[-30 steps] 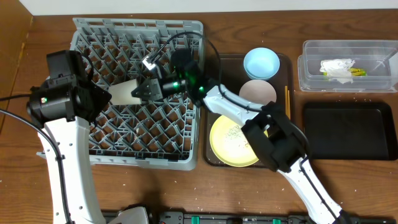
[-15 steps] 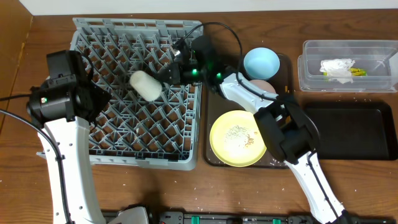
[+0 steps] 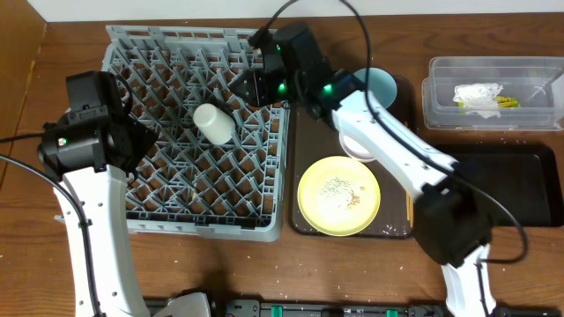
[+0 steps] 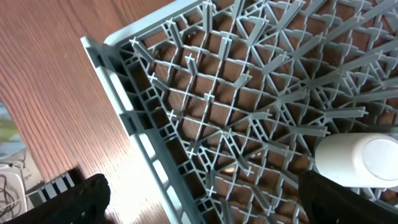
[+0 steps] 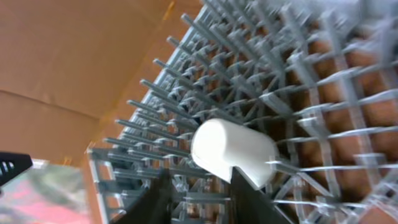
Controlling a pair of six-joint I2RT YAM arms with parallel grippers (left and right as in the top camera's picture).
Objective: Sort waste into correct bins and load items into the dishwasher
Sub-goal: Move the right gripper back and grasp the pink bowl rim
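Now small white cup (image 3: 213, 122) lying free in grey rack (image 3: 203, 231), right end effector (image 3: 241, 90) withdrawn, parted.

Wooden desk (image 3: 220, 273) with a dark brown serving tray (image 3: 304, 141)
The tray lies flat right of the desk's centre; the desk's grain runs sideways.

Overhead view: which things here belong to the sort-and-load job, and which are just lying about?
Job: dish rack, white cup, blue bowl, yellow plate, crumbs, wrapper, clear tub, black tray.
Lying about: brown serving tray, merely under the dishes.
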